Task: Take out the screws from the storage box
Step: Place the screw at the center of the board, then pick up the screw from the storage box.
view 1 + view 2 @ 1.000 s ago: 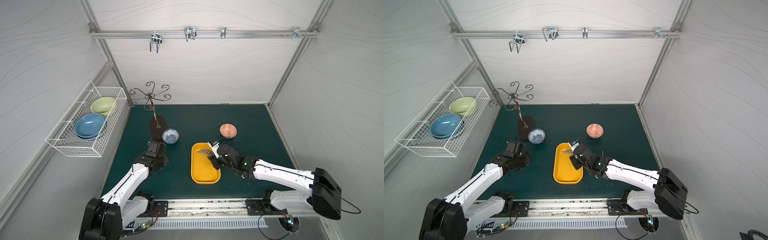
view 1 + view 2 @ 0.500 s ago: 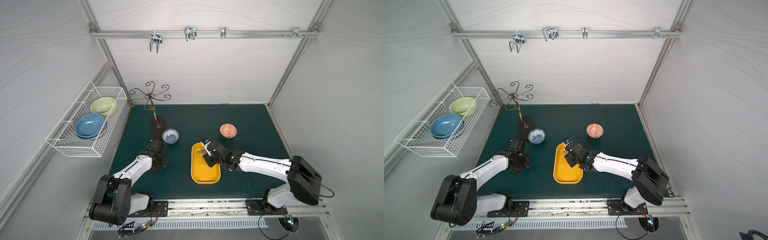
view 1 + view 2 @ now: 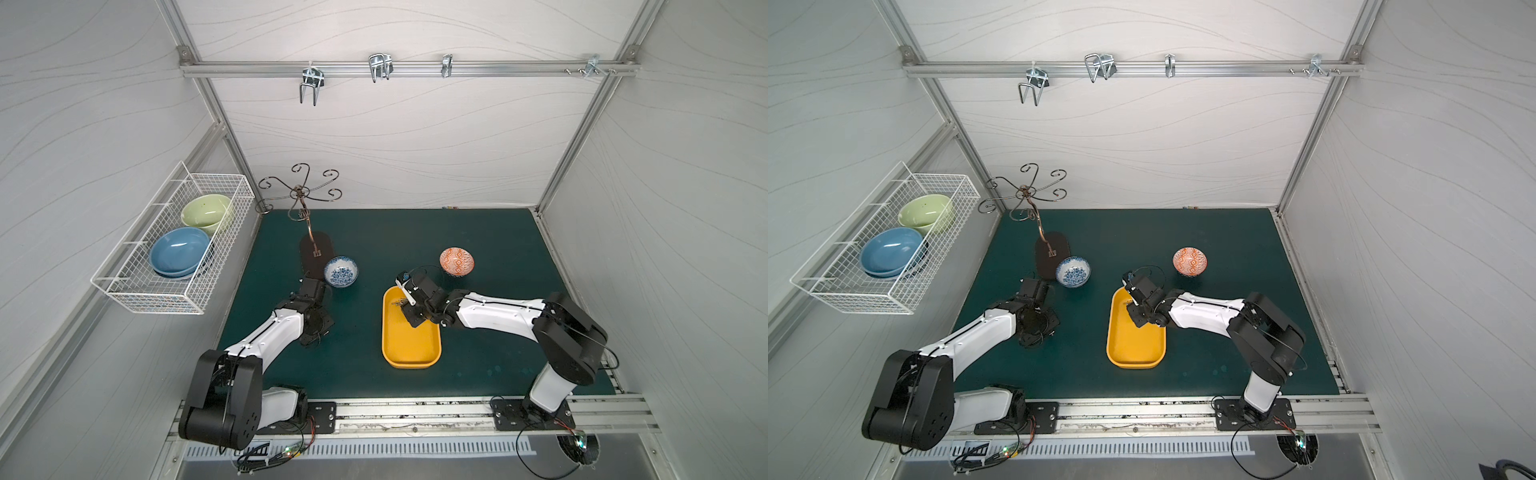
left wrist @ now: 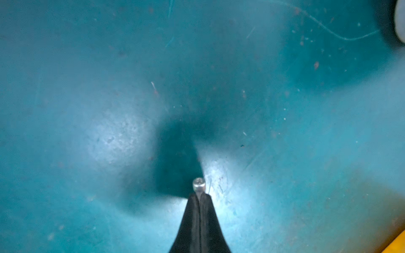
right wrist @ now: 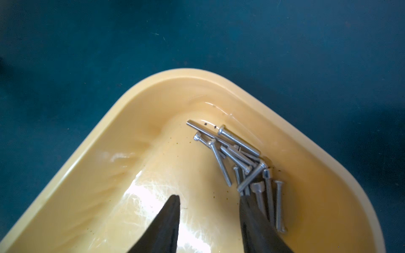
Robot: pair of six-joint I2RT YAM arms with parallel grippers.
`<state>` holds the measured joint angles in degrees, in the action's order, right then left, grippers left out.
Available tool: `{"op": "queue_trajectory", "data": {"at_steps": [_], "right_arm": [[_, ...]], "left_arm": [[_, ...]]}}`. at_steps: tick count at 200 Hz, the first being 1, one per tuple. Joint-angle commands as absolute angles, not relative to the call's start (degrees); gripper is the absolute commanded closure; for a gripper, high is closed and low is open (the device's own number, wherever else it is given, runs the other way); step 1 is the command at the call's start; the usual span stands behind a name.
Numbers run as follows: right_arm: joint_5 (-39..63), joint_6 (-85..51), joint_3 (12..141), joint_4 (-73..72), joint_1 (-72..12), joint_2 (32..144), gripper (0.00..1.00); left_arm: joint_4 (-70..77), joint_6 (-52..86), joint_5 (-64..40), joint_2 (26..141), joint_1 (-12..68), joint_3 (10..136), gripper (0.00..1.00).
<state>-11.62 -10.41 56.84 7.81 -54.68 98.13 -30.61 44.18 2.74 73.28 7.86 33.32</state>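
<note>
Left gripper [image 4: 199,198]: clamped shut on a single screw [image 4: 199,185], its head poking past my tips, over the green mat [image 4: 87,87]. Right gripper [image 5: 209,197]: jaws part-spread and holding nothing, down inside the storage box [image 5: 186,76]. One finger [image 5: 252,214] is at the edge of the screws [image 5: 238,157] piled in a corner.

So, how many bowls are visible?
4: green bowl and blue bowl in the wire basket; blue-patterned bowl and orange-patterned bowl on the mat. Another may hide under the blue.
</note>
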Motion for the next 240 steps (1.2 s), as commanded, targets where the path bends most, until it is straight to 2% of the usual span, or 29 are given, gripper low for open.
{"op": "queue_trajectory", "data": {"at_steps": [1, 17, 28, 52, 67, 107, 141, 170, 191, 215, 240], "right_arm": [[-11.0, -9.5, 58.4, 8.3, -54.6, 100.0, 0.54], [-11.0, -9.4, 59.0, 8.5, -54.5, 101.1, 0.54], [-11.1, -9.3, 59.5, 8.6, -54.5, 101.8, 0.54], [-10.8, -9.3, 60.4, 8.7, -54.3, 103.3, 0.56], [-10.5, -9.2, 61.0, 8.8, -54.1, 104.2, 0.57], [-10.0, -9.3, 62.5, 9.4, -53.6, 106.2, 0.64], [-9.8, -9.4, 63.2, 9.8, -53.2, 107.5, 0.65], [-9.2, -9.4, 63.5, 9.9, -52.9, 108.7, 0.70], [-9.2, -9.6, 62.9, 10.1, -52.9, 109.3, 0.73], [-9.2, -10.1, 61.8, 9.8, -52.9, 109.4, 0.75], [-9.3, -10.4, 60.7, 9.3, -52.9, 109.4, 0.84]], "left_arm": [[-31.0, 44.2, 2.4, 75.2, 7.4, 36.1, 1.00], [-29.9, 43.7, 0.9, 76.0, 7.4, 36.1, 1.00], [-29.3, 43.5, 0.6, 76.1, 7.4, 35.9, 0.91], [-29.3, 43.4, 0.5, 75.8, 7.4, 35.8, 0.87], [-29.3, 43.3, 0.5, 75.3, 7.4, 35.6, 0.80], [-29.3, 43.3, 0.6, 74.6, 7.4, 35.5, 0.76], [-29.3, 43.2, 0.6, 72.6, 7.4, 34.9, 0.74], [-28.1, 42.8, 0.0, 67.6, 7.4, 33.0, 0.66], [-28.3, 42.8, 0.5, 62.7, 7.4, 31.8, 0.54], [-28.9, 43.2, 1.8, 57.3, 7.4, 30.3, 0.48], [-29.4, 43.5, 2.4, 53.7, 7.4, 29.4, 0.40]]}}
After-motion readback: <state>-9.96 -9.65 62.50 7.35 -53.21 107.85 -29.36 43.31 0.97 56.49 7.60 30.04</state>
